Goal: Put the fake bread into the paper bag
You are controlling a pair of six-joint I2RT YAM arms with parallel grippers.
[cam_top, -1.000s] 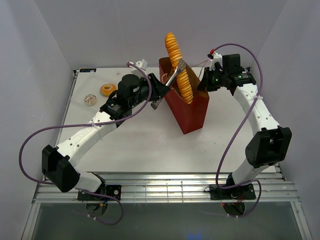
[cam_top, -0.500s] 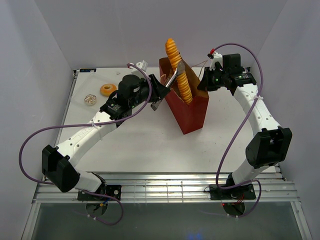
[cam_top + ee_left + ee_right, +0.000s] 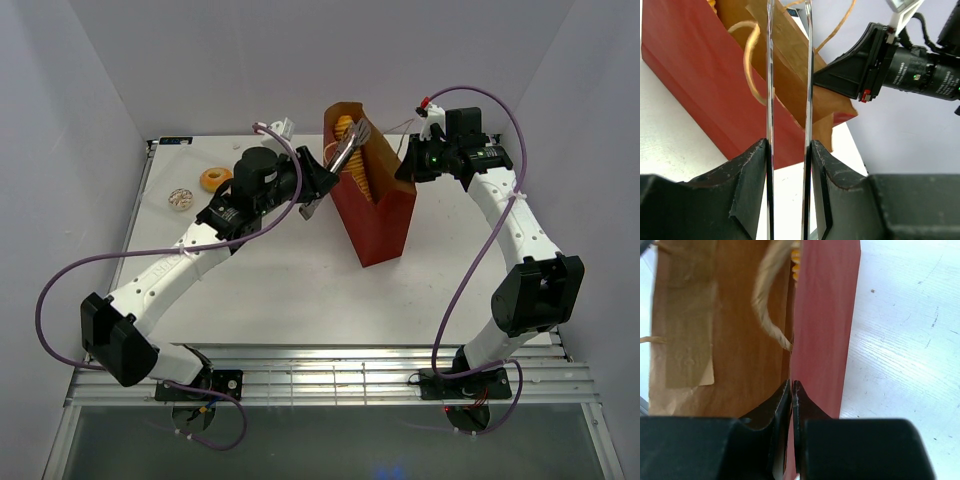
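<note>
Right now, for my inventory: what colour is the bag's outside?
Dark red paper bag; top external view shows best.

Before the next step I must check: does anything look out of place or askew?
Nothing is spilled or damaged. The ridged loaf stands on end inside the paper bag, released by tongs, while the right gripper pinches the bag's rim. The ring doughnut and speckled piece lie outside, at far left of the table.

No legible text anywhere; tiny white print on black arm housing [image 3: 920, 75] too small to read.
</note>
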